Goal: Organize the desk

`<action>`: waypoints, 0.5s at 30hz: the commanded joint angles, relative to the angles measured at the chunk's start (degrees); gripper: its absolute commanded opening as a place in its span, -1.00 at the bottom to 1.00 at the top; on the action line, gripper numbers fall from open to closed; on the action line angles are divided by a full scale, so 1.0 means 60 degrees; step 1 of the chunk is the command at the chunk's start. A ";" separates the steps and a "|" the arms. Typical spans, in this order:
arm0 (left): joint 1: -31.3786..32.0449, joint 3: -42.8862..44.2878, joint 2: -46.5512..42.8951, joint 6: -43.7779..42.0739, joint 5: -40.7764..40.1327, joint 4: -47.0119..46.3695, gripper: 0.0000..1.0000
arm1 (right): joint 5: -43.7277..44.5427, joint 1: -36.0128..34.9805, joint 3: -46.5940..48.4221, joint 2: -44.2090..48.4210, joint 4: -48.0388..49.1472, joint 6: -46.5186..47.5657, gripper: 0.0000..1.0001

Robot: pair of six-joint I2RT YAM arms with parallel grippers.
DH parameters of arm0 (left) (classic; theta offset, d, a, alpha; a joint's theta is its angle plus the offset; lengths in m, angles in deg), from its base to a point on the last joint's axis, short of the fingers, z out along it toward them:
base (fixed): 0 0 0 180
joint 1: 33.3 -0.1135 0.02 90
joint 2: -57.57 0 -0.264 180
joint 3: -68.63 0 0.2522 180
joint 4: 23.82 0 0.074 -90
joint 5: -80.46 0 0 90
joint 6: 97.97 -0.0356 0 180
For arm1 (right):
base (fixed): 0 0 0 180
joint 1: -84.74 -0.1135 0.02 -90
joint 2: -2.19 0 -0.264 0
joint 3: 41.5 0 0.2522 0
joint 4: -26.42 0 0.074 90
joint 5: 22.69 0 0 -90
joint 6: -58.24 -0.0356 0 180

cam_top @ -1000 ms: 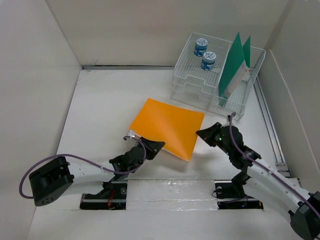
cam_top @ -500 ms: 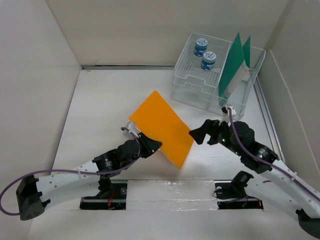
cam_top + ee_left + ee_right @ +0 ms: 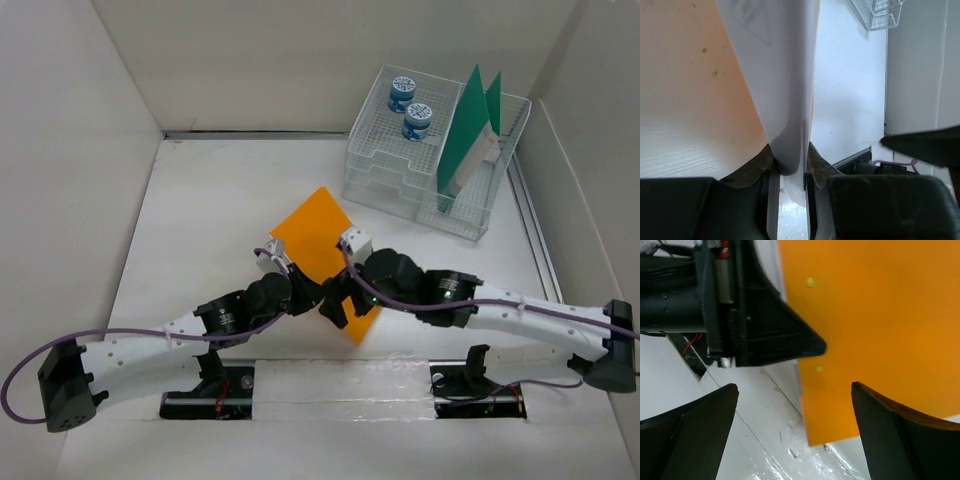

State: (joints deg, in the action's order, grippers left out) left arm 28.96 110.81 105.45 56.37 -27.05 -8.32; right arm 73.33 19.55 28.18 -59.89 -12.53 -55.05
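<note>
An orange folder stands tilted on its edge over the white desk, one corner raised toward the back. My left gripper is shut on its near edge; in the left wrist view the sheet runs up from between the fingers. My right gripper stands wide open just right of the left one, at the folder's lower near corner. In the right wrist view the orange folder lies between the spread fingers without touching either, with the left gripper's dark fingertip pressed on it.
A clear wire-mesh rack stands at the back right, with two blue-and-white tubs on top and green folders upright in its right slot. Pale grey wall panels close in the sides and back. A metal rail runs along the right edge.
The left gripper has lifted the folder from flat to steeply tilted. The right gripper opened wide and swung left to the folder's near corner beside the left gripper.
</note>
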 commanded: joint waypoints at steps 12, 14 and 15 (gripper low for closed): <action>-0.0064 0.1297 -0.0260 0.0278 0.0428 -0.0583 -1.00 | 0.6259 -0.2801 0.0173 -0.1810 -0.0269 -0.1435 1.00; -0.0064 0.1312 -0.0289 0.0322 0.0633 -0.0655 -1.00 | 0.7357 -0.3050 0.0128 -0.1986 -0.0576 -0.1538 1.00; -0.0064 0.1327 -0.0275 0.0395 0.0867 -0.0685 -1.00 | 0.8057 -0.3051 0.0085 -0.2190 -0.0650 -0.1698 0.99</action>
State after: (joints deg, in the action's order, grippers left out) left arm 28.83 115.49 105.32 57.46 -24.72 -8.78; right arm 107.47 2.41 29.47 -71.50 -14.21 -61.76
